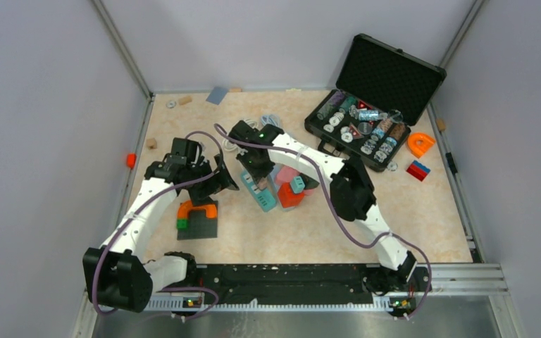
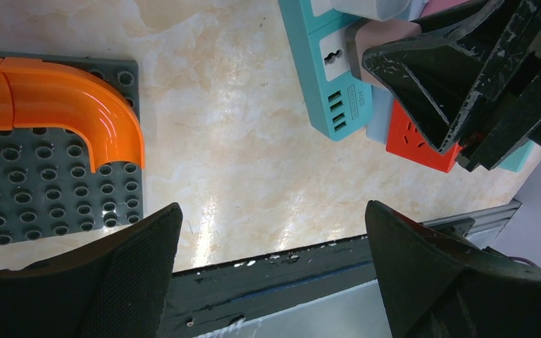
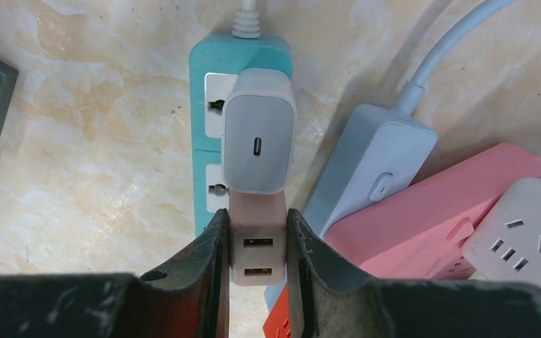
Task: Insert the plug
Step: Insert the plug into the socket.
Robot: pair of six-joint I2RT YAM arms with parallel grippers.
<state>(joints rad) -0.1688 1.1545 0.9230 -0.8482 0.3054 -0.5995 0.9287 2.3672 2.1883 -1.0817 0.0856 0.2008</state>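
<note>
Both right jaws squeeze the pink plug [image 3: 257, 248] between them; left jaws stand wide.

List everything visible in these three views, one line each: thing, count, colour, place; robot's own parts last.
teal power strip: one, teal, mid-table
white charger: one, white, plugged into the teal power strip
pink plug: one, pale pink, in the right gripper
grey-blue strip: one, grey-blue, right of the teal power strip
pink strip: one, pink, against the grey-blue strip
red strip: one, red, near end of cluster
white socket block: one, white, beside the pink strip
baseplate: one, grey, left side
curved track: one, orange, on the baseplate
case: one, black, open, far right
left gripper: one, black, open by the baseplate
right gripper: one, black, shut on the pink plug
</note>
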